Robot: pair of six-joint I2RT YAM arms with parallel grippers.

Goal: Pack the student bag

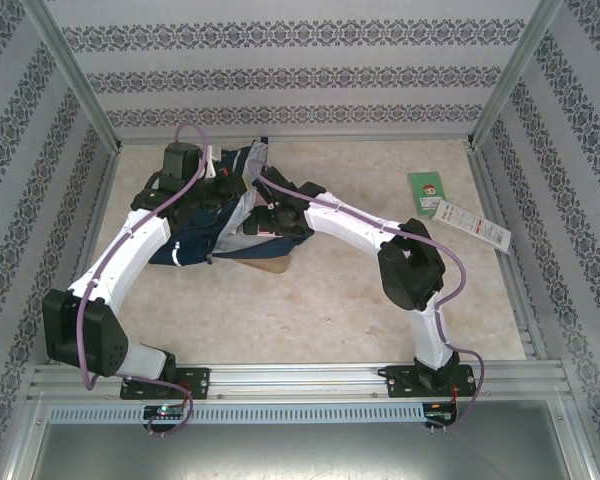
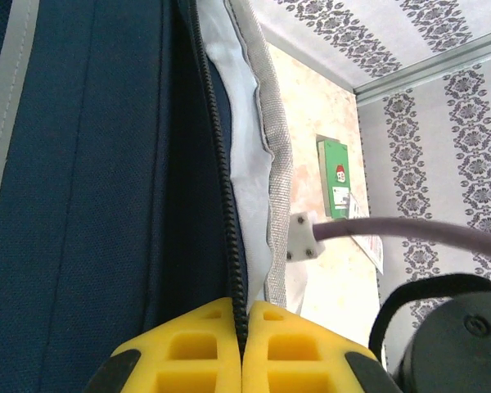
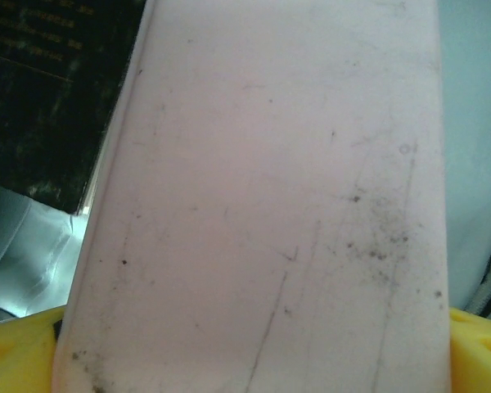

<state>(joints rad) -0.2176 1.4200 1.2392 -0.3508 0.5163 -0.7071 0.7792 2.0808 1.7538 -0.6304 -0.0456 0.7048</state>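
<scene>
Presently: one large navy blue fabric student bag with white-grey stripes (image 1: 183, 248), lying opened near the far-left corner of the beige marbled tabletop (image 1: 310, 320), both arms reaching into it.

Left end effector (image 2: 244, 348): yellow fingers pressed together, pinching the bag's zipper edge and holding the mouth apart from the white lining.

Right end effector (image 3: 245, 356): fingers spread wide at either side of a pale pink, scuffed flat object (image 3: 270, 188) inside the bag; whether they grip it cannot be told. A dark printed cover (image 3: 41, 90) lies beside it.

Progress, as judged: packing is midway. Outstanding by the far-right edge: one green card (image 1: 427, 192) and one white printed slip with red marking (image 1: 472, 226), close together, well apart from the bag.

Room: the near and middle tabletop offers open travel; metal rails border each edge, and the slip lies close to the right rail.
</scene>
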